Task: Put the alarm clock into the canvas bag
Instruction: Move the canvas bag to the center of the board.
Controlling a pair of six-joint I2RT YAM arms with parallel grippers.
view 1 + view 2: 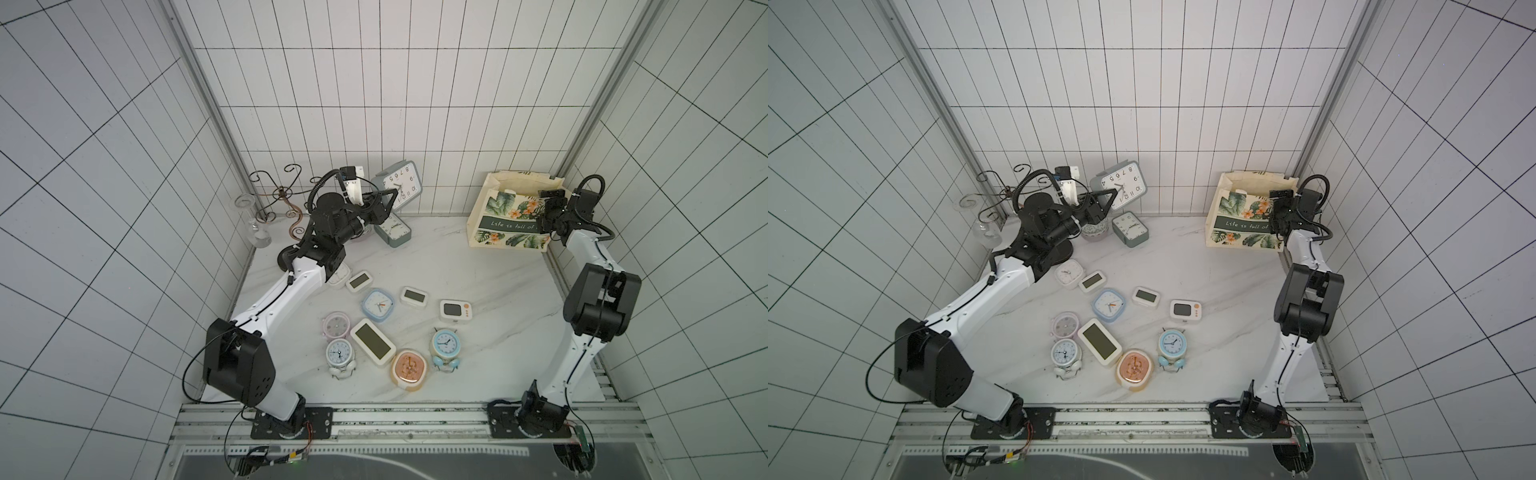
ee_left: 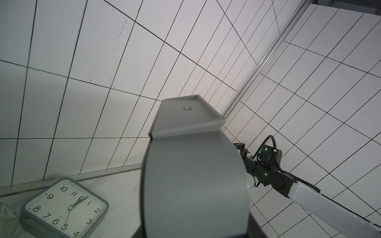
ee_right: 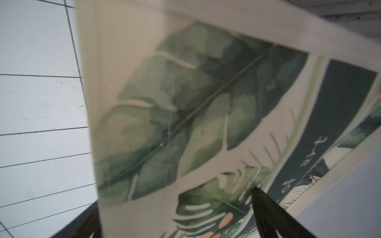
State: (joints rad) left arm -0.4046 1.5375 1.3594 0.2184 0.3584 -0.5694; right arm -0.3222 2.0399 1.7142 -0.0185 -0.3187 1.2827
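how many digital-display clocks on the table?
4. Small one just beyond the blue square clock; another to its right; orange-button one farther right; big one in front, beside the pink clock. The bag may hide more.

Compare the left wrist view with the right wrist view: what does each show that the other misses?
Left wrist only: the grey back of the large square alarm clock, a smaller grey-green square clock on the white marble table, and the right arm's white forearm. Right wrist only: the cream canvas bag, close up, with its green leaf print and dark lettered band. Both: the white tiled wall.
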